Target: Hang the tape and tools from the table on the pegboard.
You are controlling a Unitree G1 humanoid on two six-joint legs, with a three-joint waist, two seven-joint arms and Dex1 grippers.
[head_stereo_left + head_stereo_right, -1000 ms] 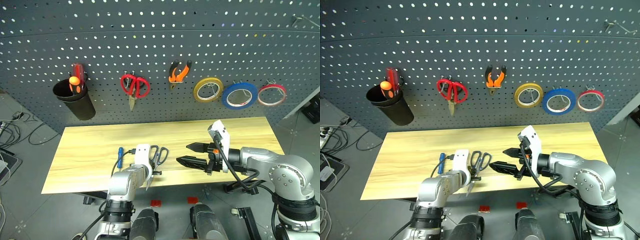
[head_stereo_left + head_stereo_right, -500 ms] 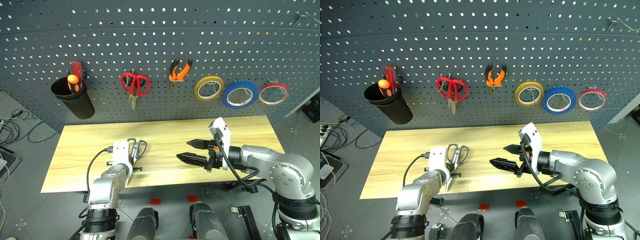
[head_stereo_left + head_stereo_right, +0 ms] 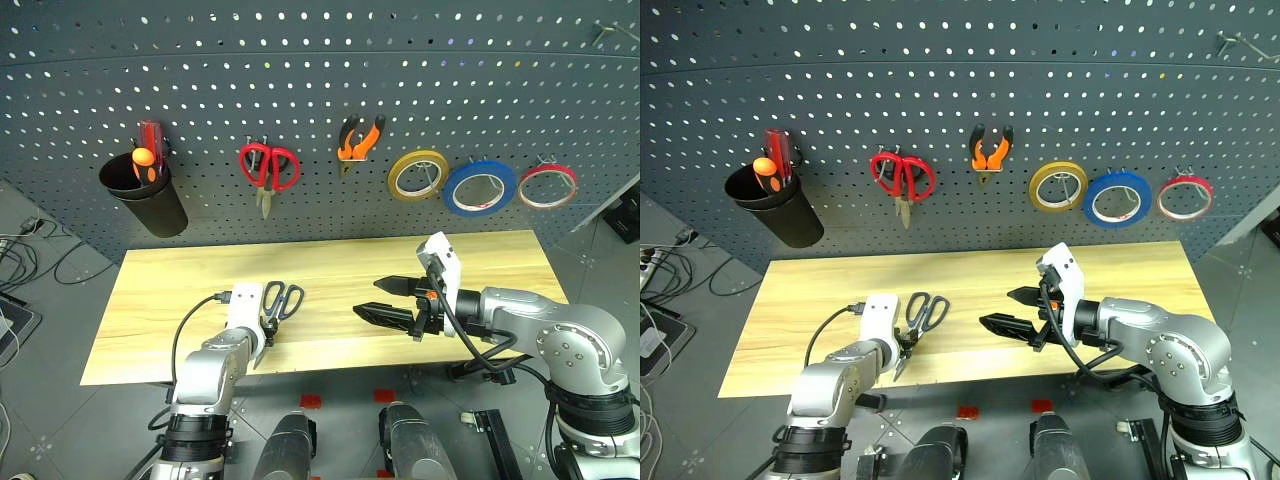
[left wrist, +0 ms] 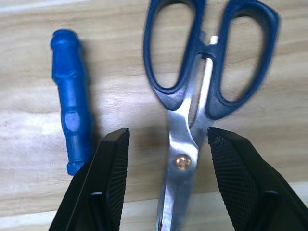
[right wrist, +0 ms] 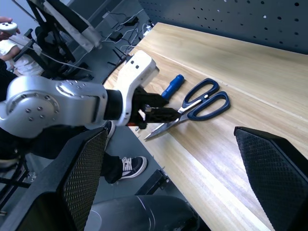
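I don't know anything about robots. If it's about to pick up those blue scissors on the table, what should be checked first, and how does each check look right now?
1. Left end effector open: ok, its fingers stand apart on either side of the blades.
2. Blue scissors lying flat on the table: ok.
3. Blades closed: ok.
4. Blue screwdriver clear of the grasp: ok, it lies just outside one finger, beside the scissors.
5. Right end effector open and holding nothing: ok.
6. Free hook on the pegboard for the scissors: cannot tell.

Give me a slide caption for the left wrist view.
Open left gripper straddling blue-handled scissors on the wooden table, blue screwdriver alongside.
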